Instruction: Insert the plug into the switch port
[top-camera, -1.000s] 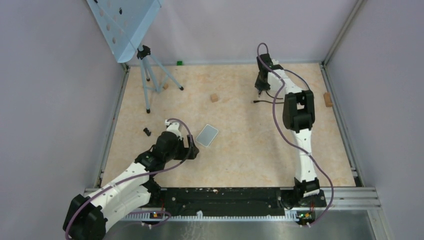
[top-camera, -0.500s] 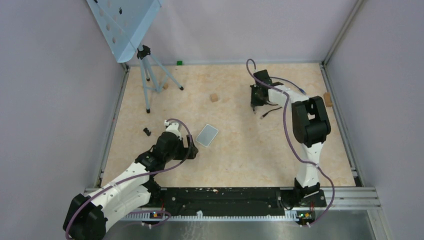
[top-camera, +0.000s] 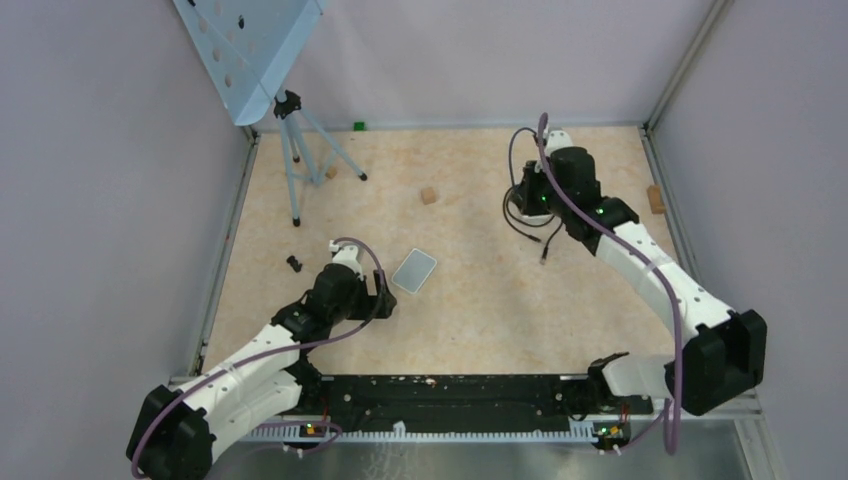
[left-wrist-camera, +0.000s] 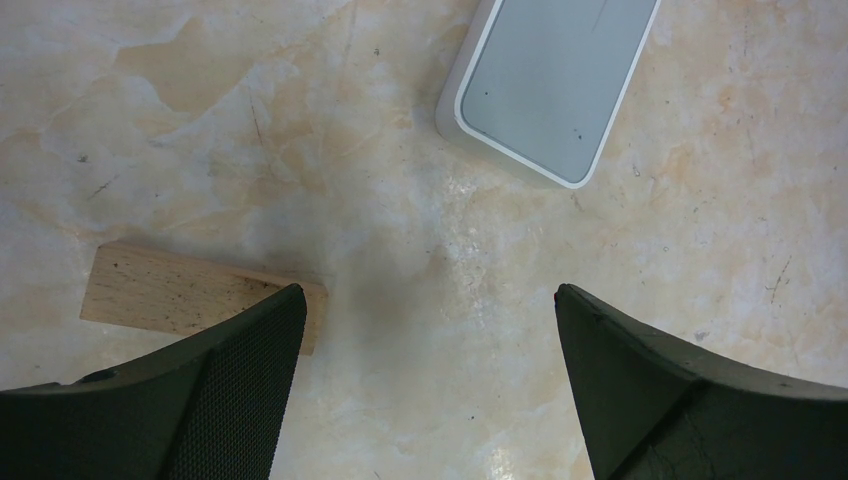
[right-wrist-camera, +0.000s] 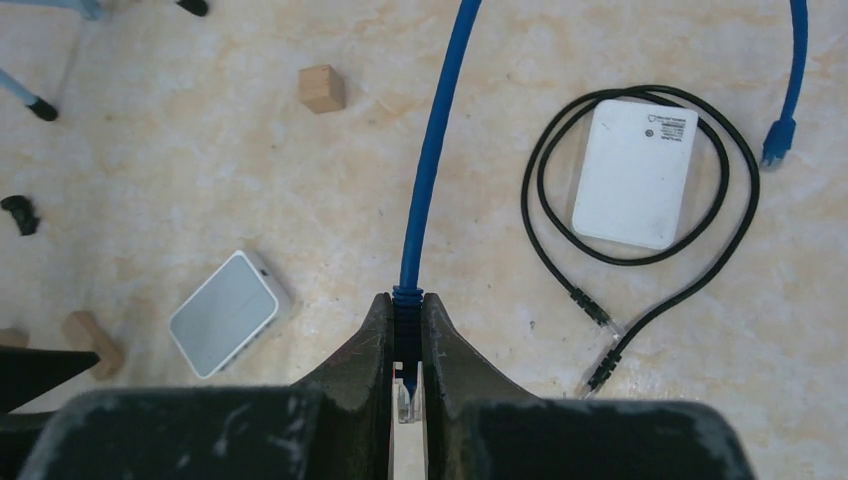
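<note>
The right gripper (right-wrist-camera: 405, 302) was clenched tight on the plug (right-wrist-camera: 405, 328) of the blue cable (right-wrist-camera: 430, 150), held above the table well apart from the switch (right-wrist-camera: 228, 312), to its far right. The left gripper (left-wrist-camera: 428, 292) stood spread wide and empty, low over the table just near-left of the switch, one finger tip over a wooden block (left-wrist-camera: 190, 290). The plug's clear tip showed in the gap between the fingers. The switch's ports could not be made out, and the left wrist view cut off its far end.
</note>
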